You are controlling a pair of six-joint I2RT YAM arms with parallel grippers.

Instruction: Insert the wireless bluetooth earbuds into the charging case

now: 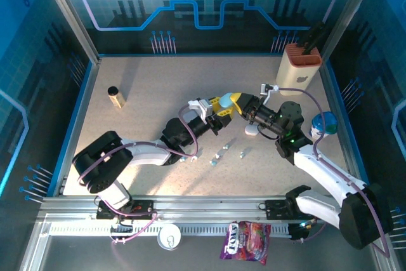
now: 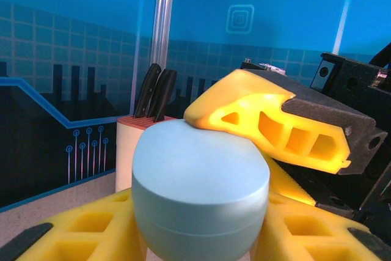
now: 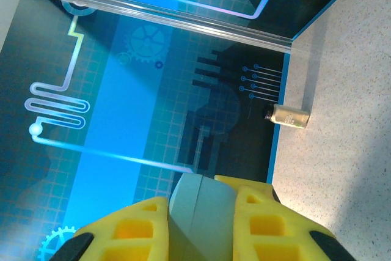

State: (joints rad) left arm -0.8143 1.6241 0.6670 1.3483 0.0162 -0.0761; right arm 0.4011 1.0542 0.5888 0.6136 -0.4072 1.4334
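Observation:
A pale blue charging case [image 1: 226, 101] hangs above the middle of the table, closed, held by my right gripper only. My left gripper [image 1: 219, 107] is part open around its lower body; in the left wrist view the case [image 2: 200, 191] sits between the yellow fingers [image 2: 91, 227]. My right gripper [image 1: 238, 101] is shut on the same case [image 3: 201, 212], one of its fingers [image 2: 269, 123] pressing the lid from above. Several tiny white earbuds [image 1: 217, 156] with teal parts lie loose on the table below, apart from the case.
A second white case [image 1: 252, 131] lies under the right arm. A knife block [image 1: 299, 68] stands at the back right, a small bottle [image 1: 115, 97] at the left, a blue-lidded jar [image 1: 324, 124] at the right edge. A candy bag [image 1: 246, 240] lies off the front rail.

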